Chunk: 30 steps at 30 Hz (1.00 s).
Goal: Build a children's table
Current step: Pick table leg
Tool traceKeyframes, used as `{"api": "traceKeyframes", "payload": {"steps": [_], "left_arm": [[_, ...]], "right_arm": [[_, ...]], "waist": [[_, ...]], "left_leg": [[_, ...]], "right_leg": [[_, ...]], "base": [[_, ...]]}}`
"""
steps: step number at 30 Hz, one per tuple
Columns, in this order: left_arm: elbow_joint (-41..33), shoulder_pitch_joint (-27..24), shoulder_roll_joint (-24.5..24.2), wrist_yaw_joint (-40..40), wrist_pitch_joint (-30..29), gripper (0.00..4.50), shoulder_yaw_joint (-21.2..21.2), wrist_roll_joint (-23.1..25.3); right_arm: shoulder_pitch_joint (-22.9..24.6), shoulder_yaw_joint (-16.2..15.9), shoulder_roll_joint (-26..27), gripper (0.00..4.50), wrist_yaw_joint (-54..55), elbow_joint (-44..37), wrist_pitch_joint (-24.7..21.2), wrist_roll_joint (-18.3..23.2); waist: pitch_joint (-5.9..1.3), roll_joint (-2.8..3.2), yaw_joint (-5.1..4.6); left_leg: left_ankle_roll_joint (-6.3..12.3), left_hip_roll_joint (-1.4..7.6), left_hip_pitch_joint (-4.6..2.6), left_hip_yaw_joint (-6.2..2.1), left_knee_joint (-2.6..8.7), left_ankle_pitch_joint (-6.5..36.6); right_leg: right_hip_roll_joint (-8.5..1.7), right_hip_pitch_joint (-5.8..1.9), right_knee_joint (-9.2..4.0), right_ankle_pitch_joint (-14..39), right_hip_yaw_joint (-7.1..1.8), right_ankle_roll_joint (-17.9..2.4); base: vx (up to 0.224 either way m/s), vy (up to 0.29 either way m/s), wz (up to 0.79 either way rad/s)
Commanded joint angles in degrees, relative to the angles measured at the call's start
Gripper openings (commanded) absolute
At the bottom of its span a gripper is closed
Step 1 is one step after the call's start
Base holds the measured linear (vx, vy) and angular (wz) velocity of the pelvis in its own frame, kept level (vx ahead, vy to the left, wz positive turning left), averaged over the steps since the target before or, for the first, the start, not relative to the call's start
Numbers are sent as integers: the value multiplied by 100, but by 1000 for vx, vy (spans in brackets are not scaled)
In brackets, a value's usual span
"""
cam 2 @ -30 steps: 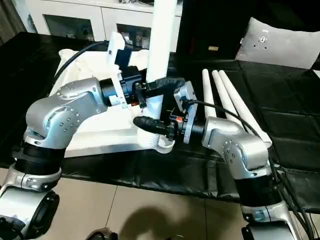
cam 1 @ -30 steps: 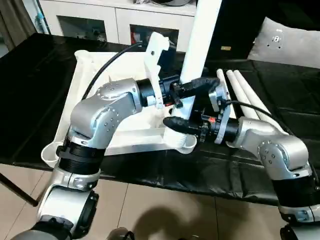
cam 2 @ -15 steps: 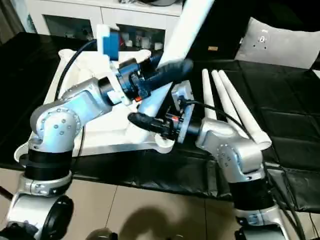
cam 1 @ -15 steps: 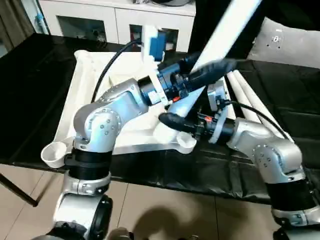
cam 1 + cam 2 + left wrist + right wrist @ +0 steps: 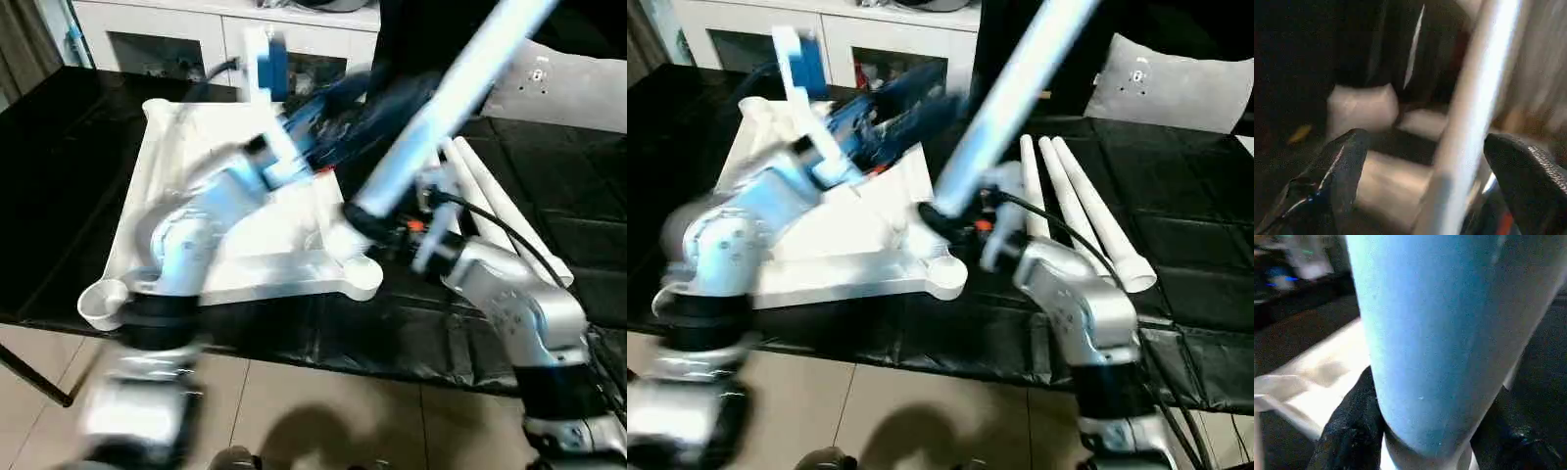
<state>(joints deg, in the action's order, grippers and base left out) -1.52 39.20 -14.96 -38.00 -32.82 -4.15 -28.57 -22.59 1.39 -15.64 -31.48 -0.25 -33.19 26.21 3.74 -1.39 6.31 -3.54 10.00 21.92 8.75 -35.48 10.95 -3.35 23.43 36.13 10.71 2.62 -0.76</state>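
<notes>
Your right claw (image 5: 364,217) clamps leg (image 5: 441,108) at butt; long axis leans up, away. Socket (image 5: 361,276) just below claw. Left claw (image 5: 1425,161) open, leg beyond fingertips, ungripped.

The right pincer (image 5: 367,223) grips a tilted white leg (image 5: 446,103) above the upturned table top (image 5: 245,245), beside three loose legs (image 5: 495,211).

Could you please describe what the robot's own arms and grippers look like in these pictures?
Both arms are rounded silver metal shells with black joint rings. The right arm carries a black cable looping to its wrist, near a small red-orange mark. The left arm bears a white bracket and a black cable. Each gripper has two black, finely textured fingers.
</notes>
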Motion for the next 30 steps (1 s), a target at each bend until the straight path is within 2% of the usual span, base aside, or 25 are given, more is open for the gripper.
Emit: {"api": "traceKeyframes", "payload": {"steps": [1,2,3,4,5,7,8,10,12,13,14,15,16,18,20,22,24,26,30], "left_arm": [[63,-91,-82,-196,135,431,-292,358],[67,-109,-108,-209,153,431,-316,369],[98,-208,-298,-364,287,431,-524,537],[98,-208,-298,-364,287,431,-524,537],[152,-352,-581,-595,513,431,-862,839],[364,-449,-773,-805,764,431,-1133,1116],[522,-495,-850,-916,905,431,-1261,1250],[623,-523,-891,-984,993,400,-1335,1331],[939,-602,-968,-1173,1201,390,-1528,1519],[1206,-646,-1031,-1347,1389,390,-1679,1702],[1216,-648,-1033,-1354,1396,380,-1685,1709],[1376,-642,-1049,-1405,1506,354,-1741,1785],[1611,-621,-1066,-1479,1639,349,-1819,1878],[1894,-543,-1045,-1632,1697,348,-1859,1882],[1914,-536,-1042,-1655,1694,329,-1860,1876],[2108,-496,-1029,-1741,1782,315,-1921,1974],[2374,-461,-1031,-1775,2019,304,-1996,2147],[2568,-443,-1017,-1752,2140,284,-2000,2236],[2906,-350,-975,-1864,2337,251,-1961,2301]], "right_arm": [[-10,89,-93,190,155,-101,17,-160],[-4,82,-103,190,182,-101,10,-174],[46,31,-134,190,222,-95,333,-366],[46,31,-134,190,222,-95,333,-366],[128,36,-101,190,257,-145,608,-455],[151,22,-60,190,452,-87,1011,-716],[158,-22,-94,190,536,-91,869,-774],[160,-52,-126,190,576,-106,684,-778],[192,-128,-265,190,105,-228,219,-420],[215,-74,-255,190,11,-249,222,-321],[215,-73,-255,190,8,-249,223,-319],[230,-70,-257,190,-44,-250,273,-305],[254,-69,-258,189,-133,-254,364,-280],[286,-109,-251,189,-216,-275,501,-277],[291,-117,-249,189,-217,-279,515,-285],[346,-243,-226,189,-118,-282,777,-529],[393,-346,-239,189,-177,-308,931,-656],[400,-325,-255,189,-353,-343,614,-413],[403,-212,-216,189,-431,-406,372,-153]], "waist": [[-445,60,-5],[-448,61,-7],[-447,55,-7],[-446,93,9],[-433,84,-6],[-411,102,-14],[-402,90,-24],[-405,101,-46],[-403,119,-67],[-405,134,-66],[-402,120,-72],[-412,125,-73],[-406,142,-74],[-412,141,-87],[-411,136,-95],[-404,148,-100],[-392,160,-109],[-391,170,-113],[-399,174,-104]], "left_leg": [[-199,235,-96,-32,454,510],[-223,235,-91,-33,449,495],[-230,234,-94,-27,452,546],[-236,237,-91,-42,454,587],[-249,236,-94,-29,461,693],[-270,239,-94,-33,479,874],[-269,233,-89,-29,484,902],[-290,222,-88,-32,488,901],[-243,223,-92,-44,491,987],[-210,235,-88,-46,493,1013],[-185,231,-79,-45,495,1028],[-207,243,-89,-52,495,1033],[-207,242,-83,-54,493,1019],[-200,243,-82,-51,487,1000],[-205,249,-88,-51,490,977],[-211,252,-88,-47,490,1010],[-220,251,-90,-52,499,1130],[-203,246,-95,-57,501,1202],[-169,262,-98,-58,500,1196]], "right_leg": [[-399,-336,-400,746,-250,-710],[-400,-336,-385,660,-248,-757],[-405,-337,-382,586,-246,-853],[-411,-325,-383,615,-242,-854],[-415,-326,-389,651,-250,-902],[-422,-312,-414,872,-257,-832],[-422,-310,-435,942,-261,-808],[-409,-325,-423,1002,-265,-788],[-399,-337,-435,1014,-258,-833],[-412,-328,-438,962,-267,-855],[-418,-327,-451,972,-266,-851],[-426,-328,-426,938,-259,-895],[-432,-322,-424,907,-260,-921],[-439,-327,-411,810,-262,-971],[-438,-325,-400,717,-261,-1044],[-445,-321,-405,689,-261,-1122],[-446,-321,-427,813,-261,-1109],[-445,-332,-433,917,-267,-1078],[-458,-325,-433,909,-270,-1141]], "base": [[0,0,0],[0,0,0],[0,0,0],[0,0,0],[0,0,0],[0,0,0],[0,0,0],[0,0,0],[0,0,0],[0,0,0],[0,0,0],[0,0,0],[0,0,0],[0,0,0],[0,0,0],[0,0,0],[0,0,0],[0,0,0],[0,0,0]]}}
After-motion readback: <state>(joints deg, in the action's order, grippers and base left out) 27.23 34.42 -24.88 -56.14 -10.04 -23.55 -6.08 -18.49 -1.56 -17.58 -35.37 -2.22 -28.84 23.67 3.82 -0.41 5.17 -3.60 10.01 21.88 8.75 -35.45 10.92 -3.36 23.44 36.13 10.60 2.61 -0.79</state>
